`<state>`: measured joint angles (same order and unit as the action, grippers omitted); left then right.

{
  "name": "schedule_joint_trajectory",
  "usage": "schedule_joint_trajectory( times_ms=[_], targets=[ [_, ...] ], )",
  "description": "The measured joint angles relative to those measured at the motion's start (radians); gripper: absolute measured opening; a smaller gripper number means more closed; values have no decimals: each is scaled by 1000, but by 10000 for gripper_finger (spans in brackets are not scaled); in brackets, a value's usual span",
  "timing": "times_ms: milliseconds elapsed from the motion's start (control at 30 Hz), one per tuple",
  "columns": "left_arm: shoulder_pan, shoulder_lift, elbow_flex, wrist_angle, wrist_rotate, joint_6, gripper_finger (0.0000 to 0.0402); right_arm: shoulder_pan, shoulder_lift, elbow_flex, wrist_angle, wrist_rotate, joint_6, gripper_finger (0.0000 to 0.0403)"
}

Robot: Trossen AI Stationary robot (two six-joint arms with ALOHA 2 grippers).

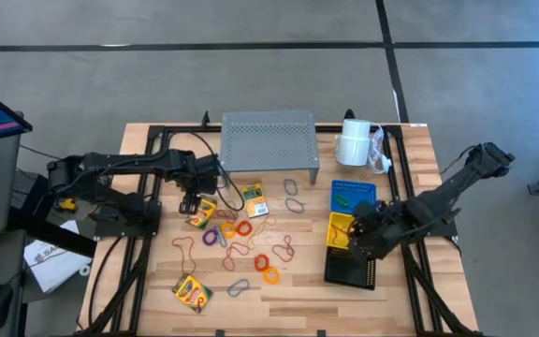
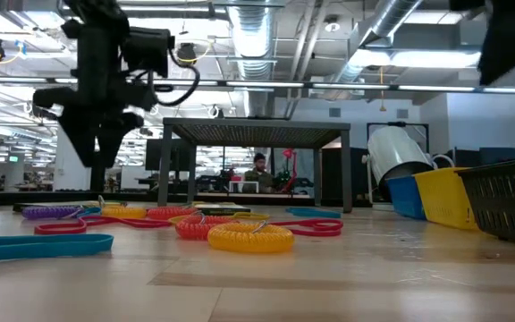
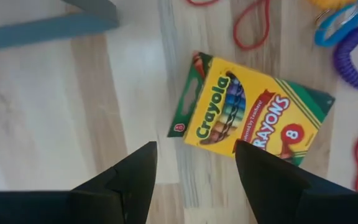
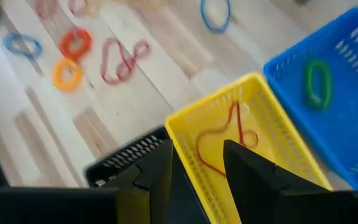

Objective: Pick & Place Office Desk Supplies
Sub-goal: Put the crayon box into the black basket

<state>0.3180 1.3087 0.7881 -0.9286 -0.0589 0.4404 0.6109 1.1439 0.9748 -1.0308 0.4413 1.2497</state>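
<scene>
Left wrist view: left gripper [image 3: 194,168] wide, empty, hovering over Crayola crayon box [image 3: 250,111] on table [image 3: 42,118]. Step: approach for pick. Next: descend, straddle box. Right gripper [image 4: 197,165] parted, empty, above yellow basket [image 4: 291,134].

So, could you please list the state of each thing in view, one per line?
Left end effector: open, above a crayon box.
Yellow-green cardboard crayon box: flat on the table, not gripped.
Right end effector: open, empty, over the yellow basket.
Yellow plastic basket: holds one red loop.
Blue plastic basket: holds one green loop.
</scene>
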Motion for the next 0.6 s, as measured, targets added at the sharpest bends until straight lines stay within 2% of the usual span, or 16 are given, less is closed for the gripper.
schedule_joint_trajectory(
  times_ms=[267, 600],
  targets=[
    [0, 0, -101, 215, 1, -1, 211, 4, -14, 83, -62, 40, 0, 140],
    [0, 3, -205, 335, 3, 0, 211, 4, -11, 100, -53, 40, 0, 140]
  ],
)
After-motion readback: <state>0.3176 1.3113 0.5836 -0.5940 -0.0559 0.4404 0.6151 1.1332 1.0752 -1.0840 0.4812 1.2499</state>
